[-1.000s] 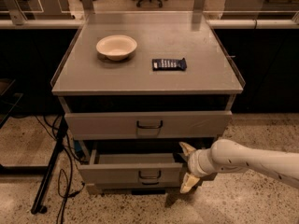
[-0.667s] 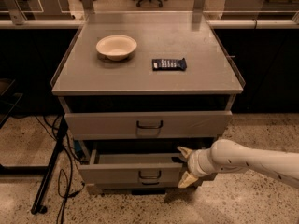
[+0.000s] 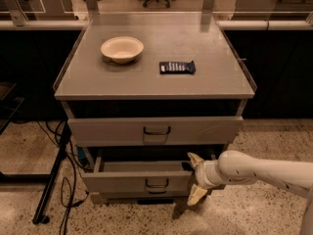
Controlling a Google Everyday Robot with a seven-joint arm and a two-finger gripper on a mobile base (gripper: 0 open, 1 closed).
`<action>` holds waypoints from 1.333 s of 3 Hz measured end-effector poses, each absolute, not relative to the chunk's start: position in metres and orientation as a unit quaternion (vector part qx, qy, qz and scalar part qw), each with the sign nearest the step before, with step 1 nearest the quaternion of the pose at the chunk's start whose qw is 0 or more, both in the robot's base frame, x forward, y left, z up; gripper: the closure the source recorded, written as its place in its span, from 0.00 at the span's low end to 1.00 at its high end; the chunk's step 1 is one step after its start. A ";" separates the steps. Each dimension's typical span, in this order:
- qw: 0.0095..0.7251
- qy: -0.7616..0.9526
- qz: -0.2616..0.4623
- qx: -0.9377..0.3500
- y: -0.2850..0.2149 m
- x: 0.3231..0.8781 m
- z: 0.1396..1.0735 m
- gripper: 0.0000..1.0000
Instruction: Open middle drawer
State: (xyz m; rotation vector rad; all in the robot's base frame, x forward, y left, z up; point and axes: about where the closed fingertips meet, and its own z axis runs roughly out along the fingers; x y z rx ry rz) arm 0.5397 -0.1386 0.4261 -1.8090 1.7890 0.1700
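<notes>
The middle drawer point(image 3: 142, 182) is a shallow grey front with a small dark loop handle point(image 3: 156, 184). It stands pulled out a little from the cabinet, below the taller top drawer point(image 3: 154, 130). My gripper point(image 3: 196, 176) comes in from the right at the right end of the middle drawer's front. It is open: one cream finger point(image 3: 194, 159) lies over the front's top edge and the other is below its bottom edge. The lowest drawer is mostly hidden beneath.
A cream bowl point(image 3: 122, 49) and a dark snack packet point(image 3: 177, 67) lie on the cabinet top point(image 3: 156, 82). The top drawer also stands out slightly. A black stand leg and cables point(image 3: 54, 180) are on the floor at the left. Office chairs stand far behind.
My gripper has shifted only slightly at the drawer's right end. The middle drawer stands about as far out as before.
</notes>
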 end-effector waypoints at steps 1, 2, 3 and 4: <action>0.292 0.671 0.064 -0.679 -0.139 0.540 0.426 0.17; 0.292 0.671 0.064 -0.679 -0.138 0.540 0.426 0.41; 0.292 0.671 0.064 -0.679 -0.139 0.540 0.426 0.64; 0.286 0.673 0.071 -0.678 -0.149 0.522 0.427 0.87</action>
